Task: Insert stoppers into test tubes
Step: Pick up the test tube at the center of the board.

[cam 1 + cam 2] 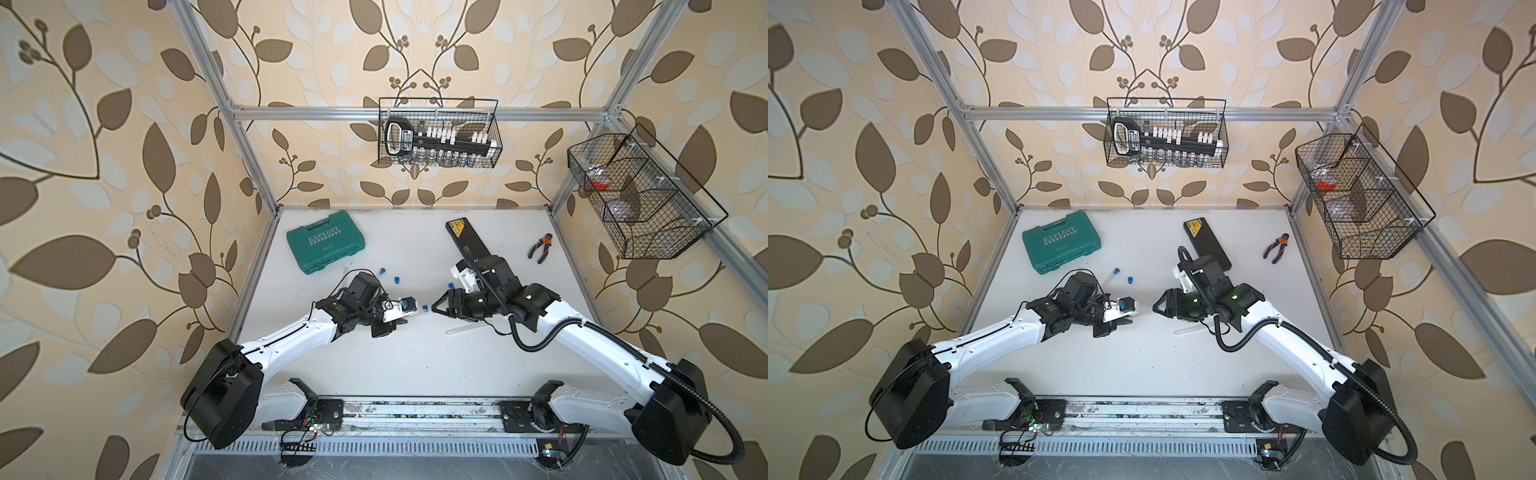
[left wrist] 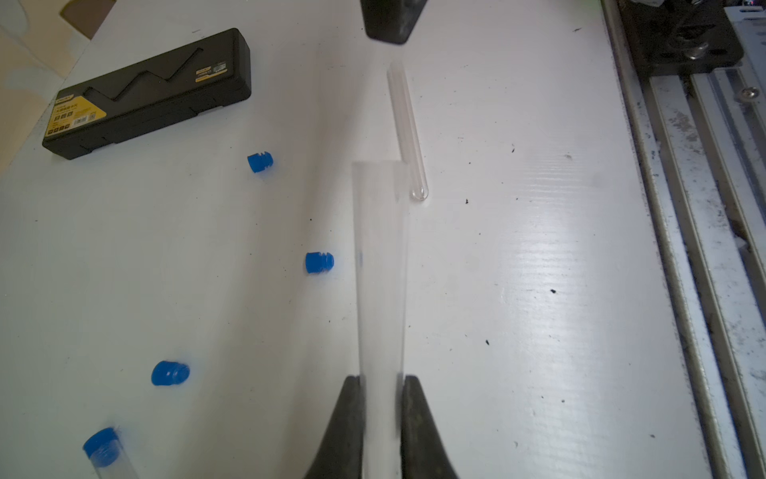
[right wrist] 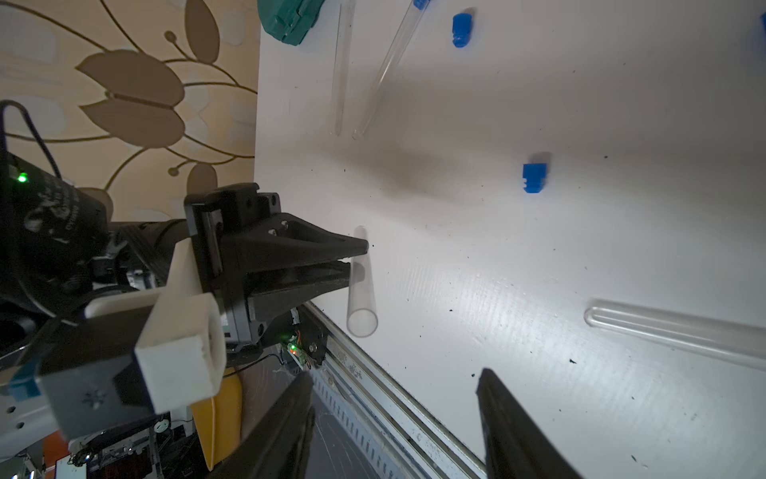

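Over the white surface (image 1: 415,365), left tool (image 2: 382,379) pinched a slim clear, likely slick, brittle test tube (image 2: 379,249) near its closed end; right tool (image 3: 393,373) stood open, empty.

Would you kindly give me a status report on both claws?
Left claw shut on test tube. Right claw open, empty. Loose stopper on table beside it; nothing blocking.

Beige wallpaper (image 1: 316,54) (brown leaf pattern) surrounds a white tabletop (image 1: 415,361) framed by aluminium rails (image 1: 316,112), evenly lit.
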Robot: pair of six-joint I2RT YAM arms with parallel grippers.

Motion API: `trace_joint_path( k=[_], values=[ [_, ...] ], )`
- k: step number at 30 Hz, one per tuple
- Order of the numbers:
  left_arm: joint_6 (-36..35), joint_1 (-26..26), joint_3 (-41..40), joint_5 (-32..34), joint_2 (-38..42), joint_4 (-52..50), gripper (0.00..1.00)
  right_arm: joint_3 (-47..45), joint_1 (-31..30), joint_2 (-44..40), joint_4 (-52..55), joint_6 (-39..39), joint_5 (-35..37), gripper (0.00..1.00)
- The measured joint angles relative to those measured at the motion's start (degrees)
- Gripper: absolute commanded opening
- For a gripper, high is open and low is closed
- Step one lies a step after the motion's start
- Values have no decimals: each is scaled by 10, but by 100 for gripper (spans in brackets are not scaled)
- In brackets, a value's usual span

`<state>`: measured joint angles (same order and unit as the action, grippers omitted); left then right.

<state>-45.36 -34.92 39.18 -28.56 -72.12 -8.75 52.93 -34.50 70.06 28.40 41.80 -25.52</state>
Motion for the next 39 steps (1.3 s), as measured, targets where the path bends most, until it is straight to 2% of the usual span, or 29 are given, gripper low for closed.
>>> trace_joint_path(
  k=[24, 39],
  values=[
    [-26, -8, 0, -14, 0, -1, 6, 18, -61, 81, -52, 27, -4, 33],
    [-28, -8, 0, -14, 0, -2, 6, 18, -63, 89, -59, 31, 0, 26]
  ],
)
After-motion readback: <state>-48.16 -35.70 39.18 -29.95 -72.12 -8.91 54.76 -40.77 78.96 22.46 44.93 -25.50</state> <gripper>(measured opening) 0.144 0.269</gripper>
